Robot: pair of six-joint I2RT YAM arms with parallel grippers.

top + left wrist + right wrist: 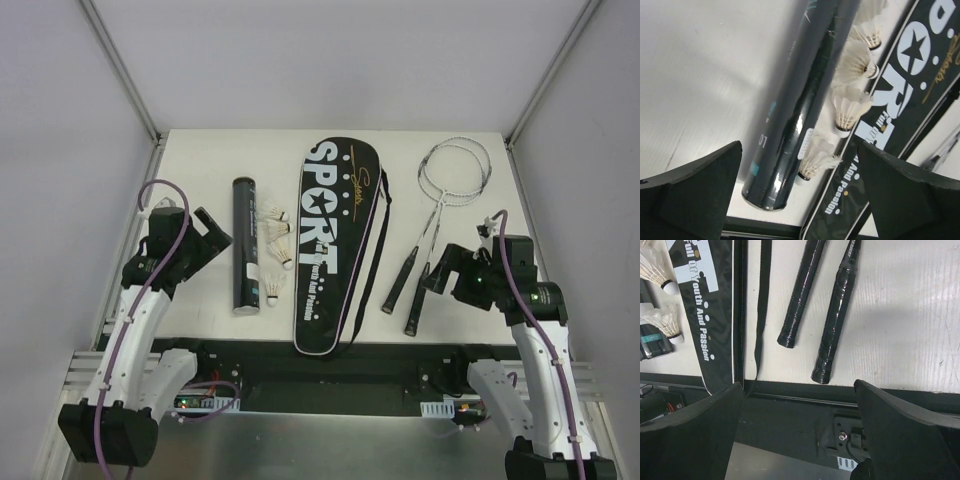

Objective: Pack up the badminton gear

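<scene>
A black bag lettered SPORT (335, 240) lies lengthwise mid-table. Left of it lies the long black tube (245, 245), with several white shuttlecocks (281, 232) loose between tube and bag. Two silver rackets (455, 170) lie right of the bag, their black handles (403, 278) pointing toward me. My left gripper (213, 235) hangs open just left of the tube, holding nothing; its wrist view looks down on the tube (795, 100), the shuttlecocks (850, 107) and the bag (905, 100). My right gripper (441, 270) is open and empty beside the handles (836, 315).
A dark rail (330, 362) runs along the table's near edge, with both arm bases at it. White walls with metal posts (120, 70) close in the back and sides. The bag's black strap (762, 305) trails beside the handles.
</scene>
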